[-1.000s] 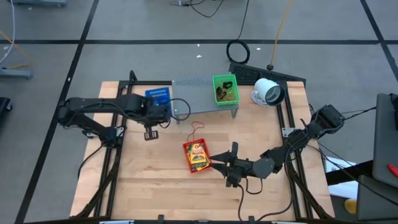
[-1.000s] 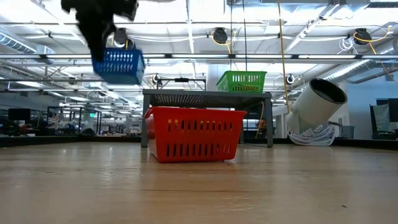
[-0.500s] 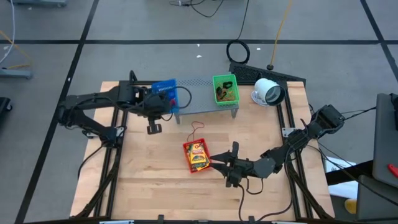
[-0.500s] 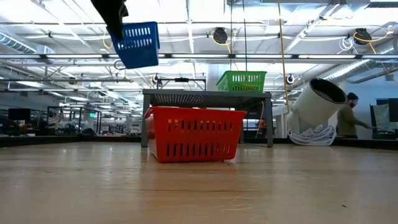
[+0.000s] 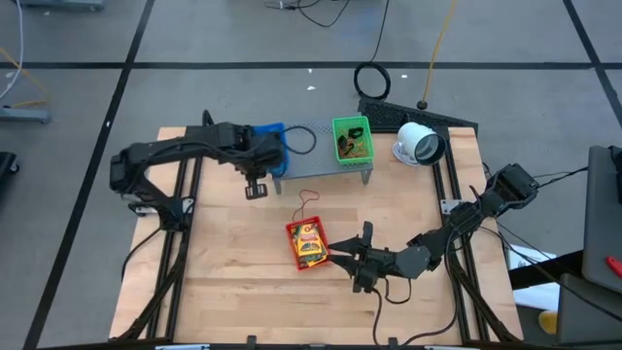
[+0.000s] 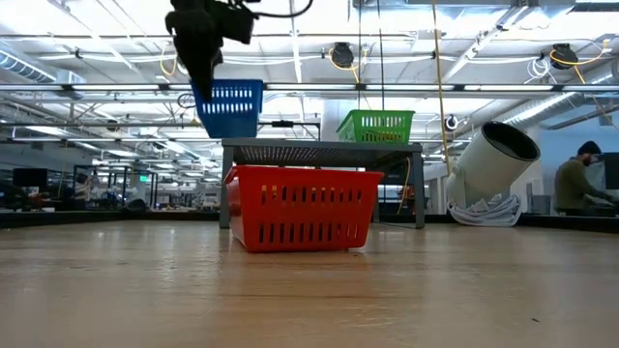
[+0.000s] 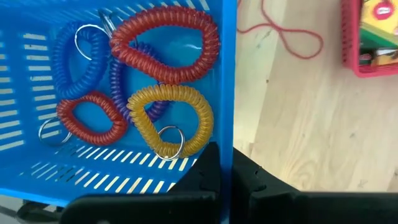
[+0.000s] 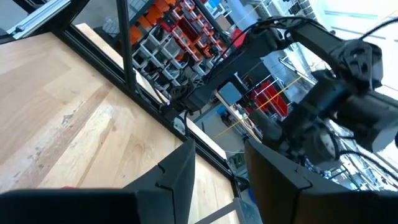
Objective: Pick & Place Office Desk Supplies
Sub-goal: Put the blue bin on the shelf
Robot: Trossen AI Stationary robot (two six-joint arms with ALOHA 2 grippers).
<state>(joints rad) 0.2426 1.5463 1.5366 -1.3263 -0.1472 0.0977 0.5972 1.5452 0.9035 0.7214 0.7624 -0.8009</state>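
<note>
two grippers in view: left gripper (image 7: 221, 177) clamped on blue basket (image 5: 269, 146) of coil loops (image 7: 165, 43), now carried up over grey shelf (image 5: 321, 160), ready for setting down; right gripper (image 5: 362, 255) parted beside red basket (image 5: 307, 244).

A slotted blue basket (image 7: 124, 93) holds red (image 7: 165, 43), yellow (image 7: 171, 115) and blue coils (image 7: 78, 62); another basket (image 6: 300, 208) is red.

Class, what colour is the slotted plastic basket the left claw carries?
Blue slotted plastic basket; clearest in the left wrist view.
</note>
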